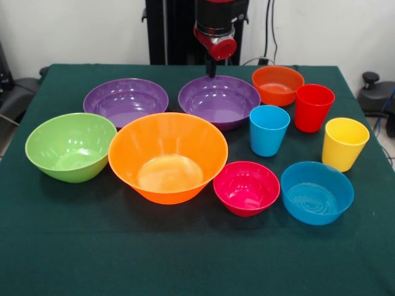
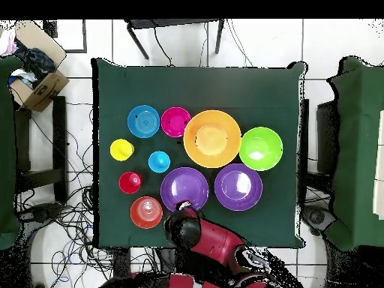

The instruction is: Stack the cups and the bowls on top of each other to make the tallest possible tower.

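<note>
Nothing is stacked: every glossy plastic piece sits upright and alone on the dark green tablecloth (image 1: 185,259). In the front view the large orange round bowl (image 1: 168,157) is the hub. At its 9 o'clock the lime green medium bowl (image 1: 71,147) touches or nearly touches its rim; at 11 o'clock lies one large purple bowl (image 1: 126,100), and at 1 o'clock the second large purple bowl (image 1: 219,101), its near rim partly hidden behind the orange one. At 4 o'clock is the small pink-red bowl (image 1: 246,187), just beside the orange wall, with the small blue bowl (image 1: 317,192) close on its far side. The blue tapered tumbler (image 1: 269,129) stands at 3 o'clock, close to the second purple bowl's rim; the red tumbler (image 1: 313,108) and yellow tumbler (image 1: 344,143) stand further out toward the table's edge, and the small orange bowl (image 1: 278,85) sits behind them near the far edge. The gripper (image 1: 211,69) hangs over the far rim of the second purple bowl; whether its fingers are parted or together I cannot tell. Open cloth runs widest along the near edge, a narrower strip at 9 o'clock beyond the green bowl. In the overhead view the red and black arm (image 2: 214,244) reaches in from 6 o'clock.
</note>
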You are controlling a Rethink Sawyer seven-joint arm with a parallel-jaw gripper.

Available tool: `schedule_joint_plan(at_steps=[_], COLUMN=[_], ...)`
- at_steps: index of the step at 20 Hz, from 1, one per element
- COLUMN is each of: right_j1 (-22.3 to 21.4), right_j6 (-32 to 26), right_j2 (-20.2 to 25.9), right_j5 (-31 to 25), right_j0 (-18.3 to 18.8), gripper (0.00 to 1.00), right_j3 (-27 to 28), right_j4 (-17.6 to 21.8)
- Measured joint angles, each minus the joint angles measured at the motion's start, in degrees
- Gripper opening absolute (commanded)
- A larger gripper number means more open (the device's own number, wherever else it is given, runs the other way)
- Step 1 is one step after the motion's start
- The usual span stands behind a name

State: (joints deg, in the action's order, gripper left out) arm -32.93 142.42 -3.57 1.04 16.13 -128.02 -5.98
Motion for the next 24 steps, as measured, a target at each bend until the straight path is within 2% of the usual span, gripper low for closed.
schedule_joint_plan(at_steps=[24], right_j1=[2.8], right_j6=[0.0], right_j2=[-0.13], right_j5=[0.02], right_j0=[-0.47], gripper=[0.0], right_j3=[0.68], right_j4=[1.29])
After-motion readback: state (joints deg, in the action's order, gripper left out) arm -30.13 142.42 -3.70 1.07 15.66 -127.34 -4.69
